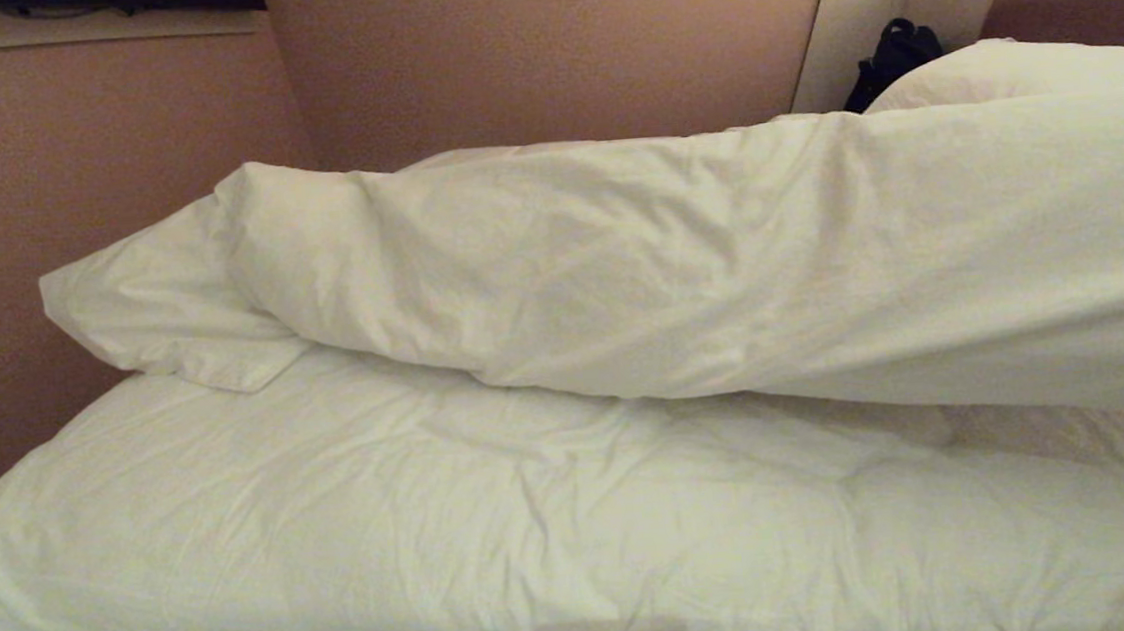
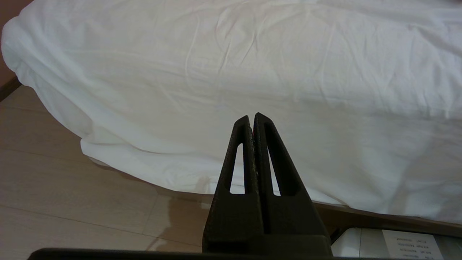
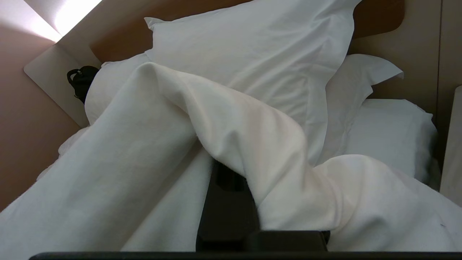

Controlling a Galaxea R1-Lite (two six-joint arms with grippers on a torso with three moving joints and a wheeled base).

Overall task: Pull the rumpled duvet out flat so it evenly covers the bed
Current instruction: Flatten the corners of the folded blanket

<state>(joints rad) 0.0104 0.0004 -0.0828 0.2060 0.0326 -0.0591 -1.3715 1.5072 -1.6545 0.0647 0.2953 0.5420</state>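
Duvet (image 1: 718, 253): lifted in a long fold across the bed (image 1: 338, 534), pinched in our right gripper (image 3: 231, 180). Left gripper (image 2: 251, 119): closed, empty, near bed edge. Risk: cloth slipping free mid-pull, or dragging the pillows (image 3: 270, 54).

One gripper pinching, the other parked.
Your right gripper (image 3: 231, 173) is clamped on cloth that drapes over its fingers; your left gripper (image 2: 252, 117) hangs idle, fingers pressed together.
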